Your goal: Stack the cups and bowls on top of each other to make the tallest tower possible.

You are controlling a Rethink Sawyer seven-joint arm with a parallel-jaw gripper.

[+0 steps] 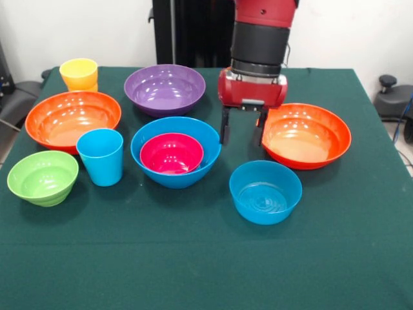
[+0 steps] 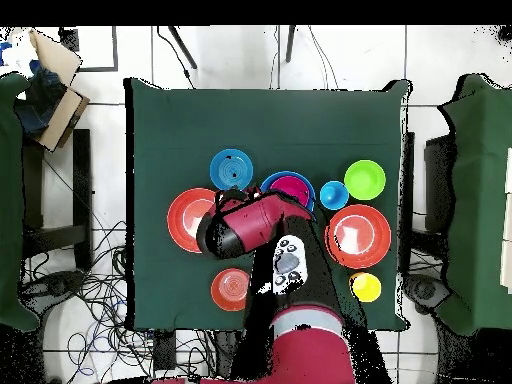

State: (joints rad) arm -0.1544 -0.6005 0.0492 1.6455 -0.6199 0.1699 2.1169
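Observation:
My gripper (image 1: pixel 242 126) is open and empty, low between the large blue bowl (image 1: pixel 193 169) and the right large orange bowl (image 1: pixel 304 135). One finger (image 1: pixel 262 127) is at that orange bowl's left rim; I cannot tell if it touches. The magenta bowl (image 1: pixel 171 153) sits nested in the large blue bowl. The blue cup (image 1: pixel 100 156), lime green bowl (image 1: pixel 42 177), left large orange bowl (image 1: pixel 72 119), yellow cup (image 1: pixel 79 73), purple bowl (image 1: pixel 164 88) and medium blue bowl (image 1: pixel 265 192) stand apart on the green cloth. In the overhead view the arm (image 2: pixel 245 225) partly hides the gripper.
A small orange bowl (image 2: pixel 230 288) stands near the robot's base in the overhead view; the arm hides it in the front view. The table's edge (image 1: pixel 206 303) lies in front of the bowls. Chairs and cables lie around the table.

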